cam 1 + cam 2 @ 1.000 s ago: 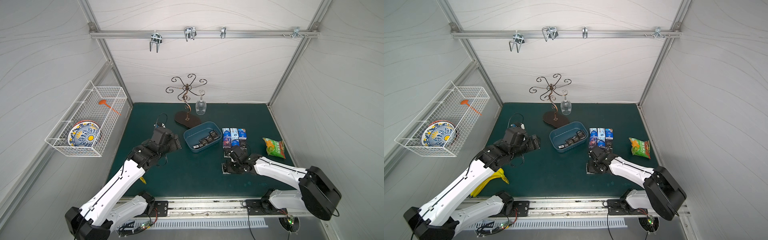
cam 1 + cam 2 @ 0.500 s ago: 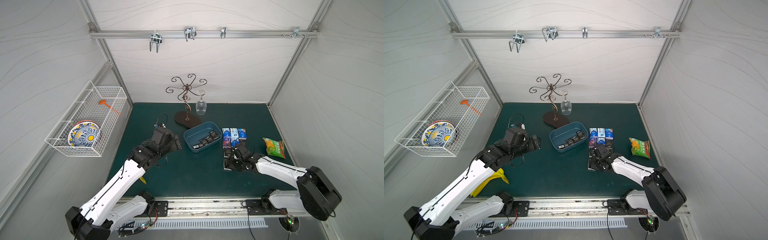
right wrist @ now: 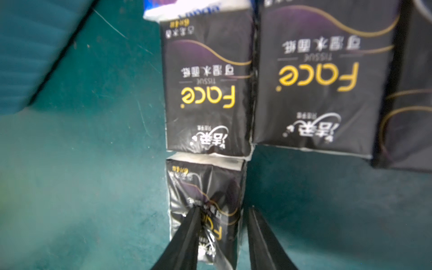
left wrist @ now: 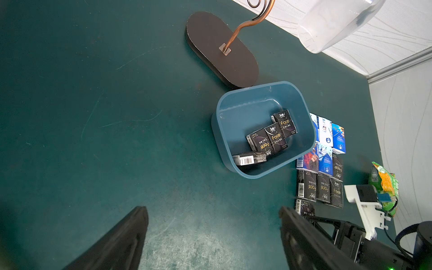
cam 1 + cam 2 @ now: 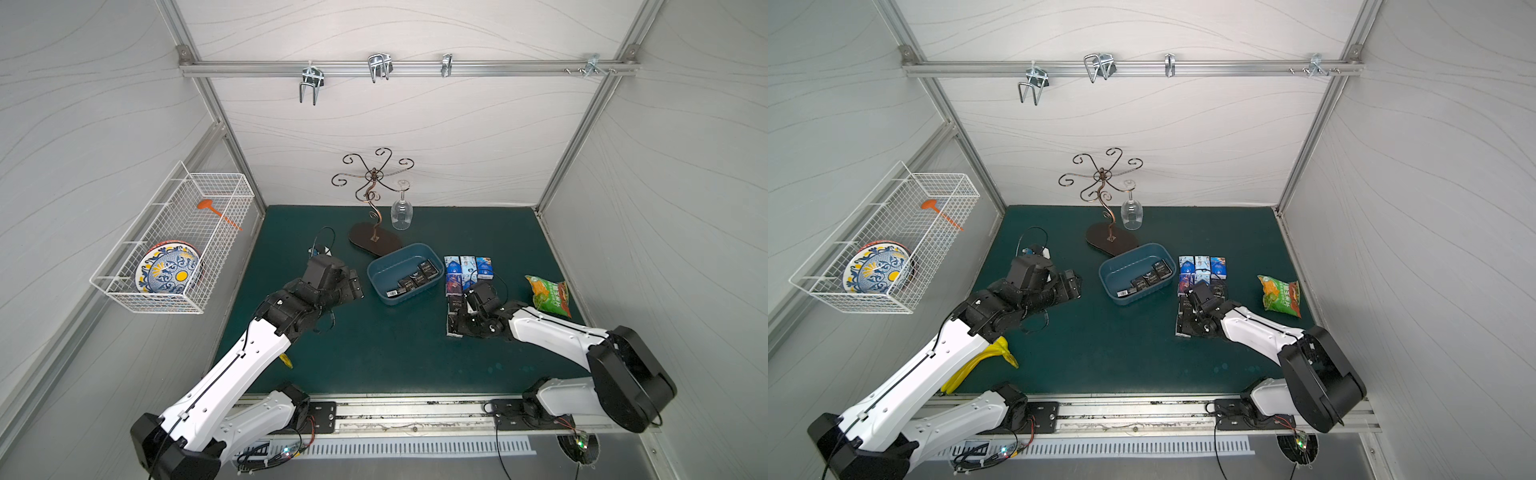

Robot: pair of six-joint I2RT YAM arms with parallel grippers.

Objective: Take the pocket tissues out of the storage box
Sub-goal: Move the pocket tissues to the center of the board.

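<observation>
Pocket tissues pack [image 3: 205,187] lies lengthwise in its column [image 3: 208,93]; right hand [image 3: 224,209] slightly parted over it, left hand [image 4: 212,209] wide, empty.

The right gripper [image 3: 224,208] hides part of 1 pack [image 3: 208,182].

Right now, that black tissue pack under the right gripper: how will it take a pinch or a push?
Probably soft: the film on the black tissue pack wrinkles where a fingertip presses it. It lies flat and looks light, so it should slide, not tip. The glossy film may slip.
</observation>
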